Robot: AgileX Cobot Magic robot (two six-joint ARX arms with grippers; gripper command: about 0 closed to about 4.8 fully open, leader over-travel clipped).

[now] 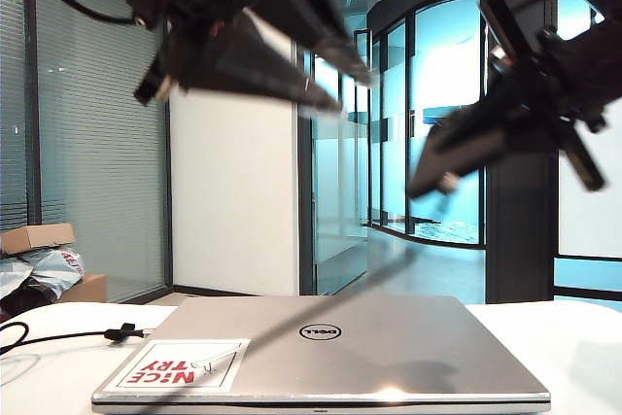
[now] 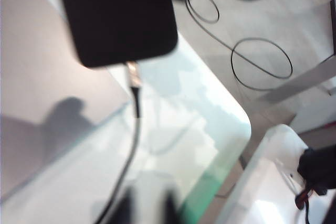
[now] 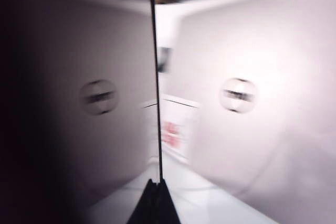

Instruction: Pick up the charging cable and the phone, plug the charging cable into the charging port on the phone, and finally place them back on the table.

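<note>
My left pincer [image 1: 335,89] is raised high above the laptop [image 1: 330,347], partly open, with the phone [image 2: 118,17] at it and the charging cable [image 2: 134,129] plugged into the phone's edge. My right pincer [image 3: 156,190] is also raised, angled down toward the laptop, clamped narrow on the phone, while the cable trails onto the table [image 1: 573,347].

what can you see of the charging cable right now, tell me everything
The charging cable is a thin black cord with a small silver plug at its tip. In the left wrist view the plug meets the edge of the phone, apparently plugged in. In the right wrist view the phone, seen edge-on, extends from the shut right gripper. In the exterior view the cord crosses blurred above the laptop, and its far end with a small black tie lies on the table.
</note>
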